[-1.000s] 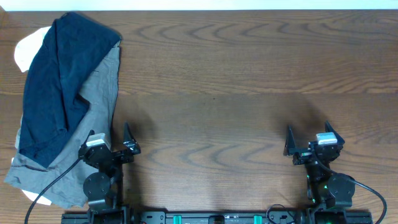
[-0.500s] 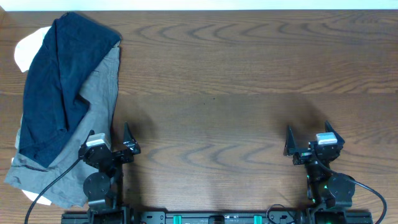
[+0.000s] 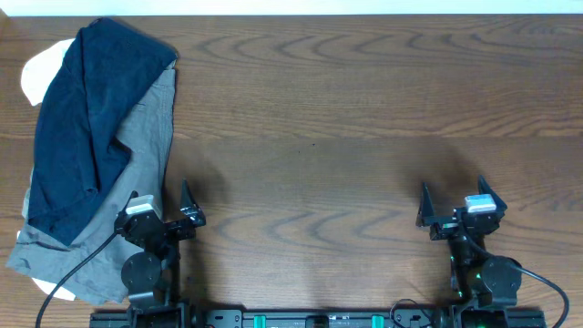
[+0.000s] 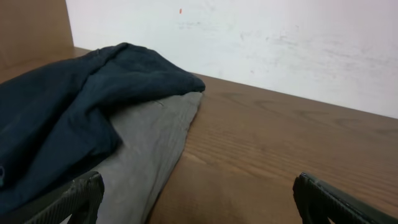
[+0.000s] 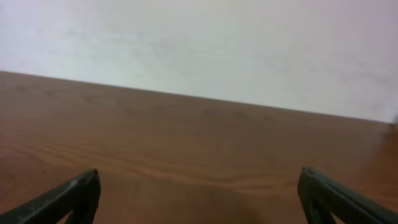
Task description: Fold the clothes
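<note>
The dark navy-blue shorts [image 3: 82,128] lie crumpled at the table's far left, on top of the grey shorts [image 3: 137,164]. They also show in the left wrist view [image 4: 62,118], draped over the grey fabric [image 4: 149,149]. My left gripper [image 3: 162,202] is open and empty near the front edge, just right of the pile's lower end; in its wrist view [image 4: 199,196] its left finger sits over the grey fabric. My right gripper [image 3: 450,200] is open and empty at the front right, over bare wood [image 5: 199,196].
A white garment [image 3: 36,73] peeks out under the pile at the upper left and again at the lower left corner. The wooden table [image 3: 346,137] stretches to the right of the pile. A white wall [image 5: 199,50] stands behind the far edge.
</note>
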You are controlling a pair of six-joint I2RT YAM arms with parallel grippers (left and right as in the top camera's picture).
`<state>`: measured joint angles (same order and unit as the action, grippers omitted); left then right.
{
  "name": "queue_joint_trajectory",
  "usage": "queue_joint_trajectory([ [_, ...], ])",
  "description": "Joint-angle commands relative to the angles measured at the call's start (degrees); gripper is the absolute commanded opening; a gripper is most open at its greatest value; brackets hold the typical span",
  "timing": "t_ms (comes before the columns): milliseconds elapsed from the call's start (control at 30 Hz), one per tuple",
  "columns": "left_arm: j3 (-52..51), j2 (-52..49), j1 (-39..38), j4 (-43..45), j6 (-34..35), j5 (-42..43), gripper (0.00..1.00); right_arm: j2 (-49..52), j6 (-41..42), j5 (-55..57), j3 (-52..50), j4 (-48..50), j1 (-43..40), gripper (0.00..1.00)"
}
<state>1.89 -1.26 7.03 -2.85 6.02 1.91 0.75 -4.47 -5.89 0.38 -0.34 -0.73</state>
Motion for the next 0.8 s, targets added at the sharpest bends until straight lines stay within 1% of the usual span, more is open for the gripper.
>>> queue_joint_trajectory([
  [0,1.25,-0.11,0.24,-1.25,0.48,-1.33,0.98,0.00,-0.74,-1.29,0.02,1.22,-0.48,0.99],
  [167,2.56,-0.11,0.24,-3.23,2.45,-1.01,0.98,0.00,-0.70,-2.64,0.72,1.20,-0.48,0.99],
  [400,8.17,-2.47,0.24,-8.98,2.43,-0.90,0.98,0.00,0.26,-5.84,2.86,0.33,-0.48,0.99],
  [533,13.27,-7.63,0.24,-12.09,2.43,-0.90,0.98,0.00,1.44,-6.40,4.96,-2.08,-0.48,0.99],
  [767,23.71,-21.38,0.24,-15.61,2.40,-0.13,0.98,0.28,1.38,-5.88,11.89,-11.21,-0.48,0.99],
])
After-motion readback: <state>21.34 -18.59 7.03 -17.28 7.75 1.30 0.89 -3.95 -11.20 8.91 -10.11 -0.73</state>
